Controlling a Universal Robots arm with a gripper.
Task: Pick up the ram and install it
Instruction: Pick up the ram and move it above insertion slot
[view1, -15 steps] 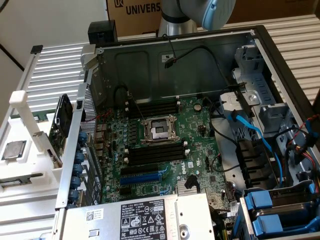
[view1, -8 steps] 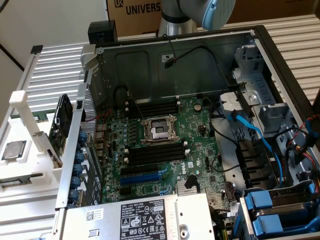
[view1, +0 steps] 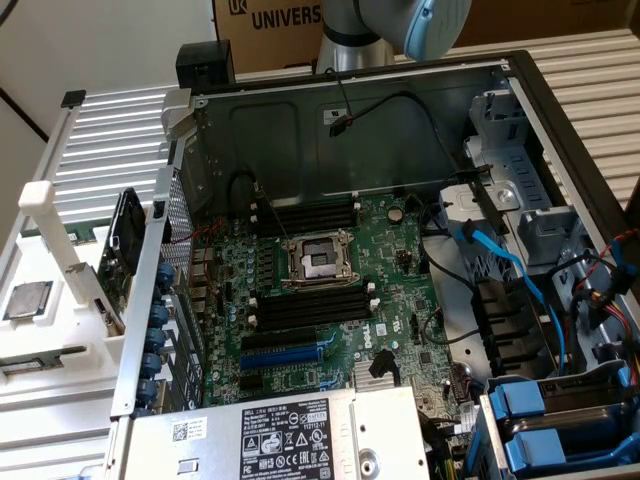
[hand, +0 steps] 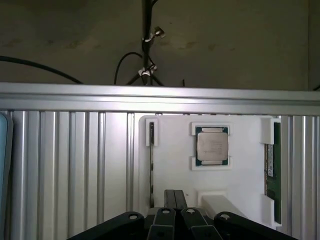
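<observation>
Pincer (hand: 175, 195) is nearest us. Its fingers look pressed together with nothing between them. It hangs in front of the white fixture (hand: 240, 185) and touches nothing that we can see.

The fixture sits on the ribbed aluminium counter (hand: 65, 170). The ram (hand: 271, 160) is a green stick with a white label. It lies along one edge of the fixture, with white brackets over its ends. It is apart from the pincer and not yet picked.

A CPU (hand: 212, 146) sits in its own pocket beside the ram. On the CPU's other side a thin dark strip (hand: 151, 170) stands on edge in a slot, and we cannot tell what it is. Beyond the fixture runs an aluminium rail (hand: 160, 97).

We judge the ram to be light, stiff, thin and fragile. It would slip if it were pinched on a corner. We think the best hold is across the two flat faces near mid-length, clear of the contact edge, with gentle squeeze and no twist.

In the exterior view the motherboard (view1: 380, 260) lies in the open computer case (view1: 400, 130). The black memory slots (view1: 310, 305) beside the CPU socket (view1: 318, 258) look empty, so nothing is installed yet. The arm (view1: 400, 25) stands behind the case.
</observation>
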